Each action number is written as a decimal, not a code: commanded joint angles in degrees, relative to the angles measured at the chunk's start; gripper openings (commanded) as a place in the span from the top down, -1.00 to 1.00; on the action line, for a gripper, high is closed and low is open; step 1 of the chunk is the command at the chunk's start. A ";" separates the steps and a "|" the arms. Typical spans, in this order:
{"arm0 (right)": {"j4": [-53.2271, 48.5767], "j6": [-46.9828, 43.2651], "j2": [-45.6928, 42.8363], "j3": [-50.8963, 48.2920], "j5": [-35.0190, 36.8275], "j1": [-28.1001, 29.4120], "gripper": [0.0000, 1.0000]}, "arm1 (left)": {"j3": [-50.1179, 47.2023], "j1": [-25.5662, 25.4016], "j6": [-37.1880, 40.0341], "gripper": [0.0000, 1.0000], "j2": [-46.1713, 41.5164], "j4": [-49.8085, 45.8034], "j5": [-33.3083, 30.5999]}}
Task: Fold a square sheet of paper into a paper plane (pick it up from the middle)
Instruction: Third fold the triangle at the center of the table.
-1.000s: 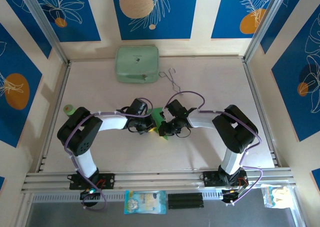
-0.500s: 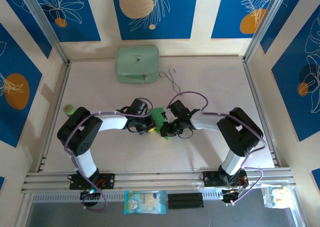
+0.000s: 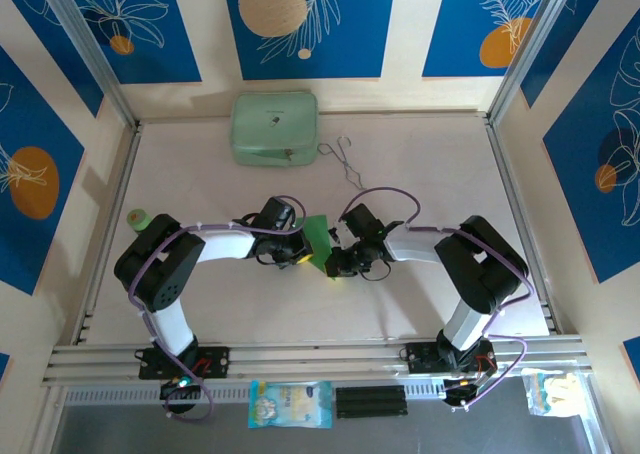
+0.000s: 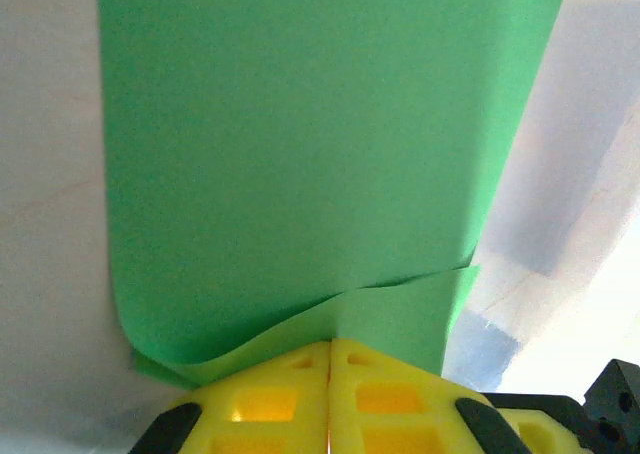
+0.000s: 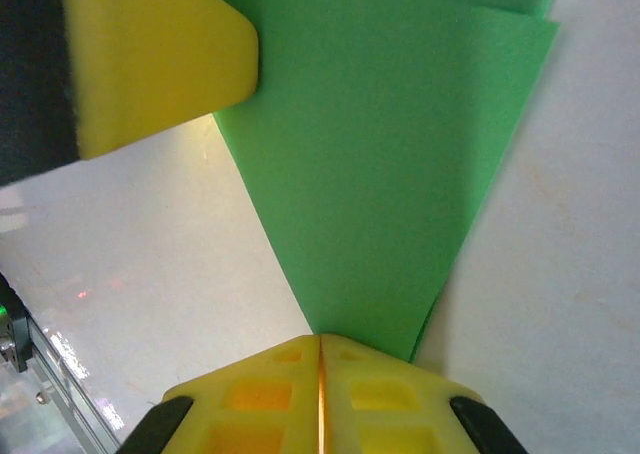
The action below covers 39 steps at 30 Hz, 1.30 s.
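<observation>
Left gripper [image 4: 330,346] and right gripper [image 5: 320,340] both clamped on the paper [image 4: 300,134]. A fold or two is in, no dart yet. Most folding looks left.

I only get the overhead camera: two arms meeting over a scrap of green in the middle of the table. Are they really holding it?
Observer: Yes. The left wrist camera shows the left end effector shut, its yellow fingers pinching the near edge of the green paper sheet.
Operator: And the other arm?
Observer: The right wrist camera shows the right end effector shut on a pointed corner of the sheet.
Operator: Is the paper lying flat?
Observer: No. By the left fingers it curls over into a second layer underneath.
</observation>
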 commanded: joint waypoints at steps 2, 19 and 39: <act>-4.70 -1.50 1.36 -0.72 2.07 -0.11 0.82 | -2.20 -0.35 -0.09 0.83 2.08 -5.17 -3.47; -12.15 -0.01 -5.85 -5.47 4.58 0.83 0.82 | -1.68 -0.26 0.18 0.84 2.55 -6.73 -4.34; -9.01 3.97 -0.69 7.53 8.72 3.90 0.91 | -0.17 -0.42 0.33 0.84 1.97 -5.46 -2.64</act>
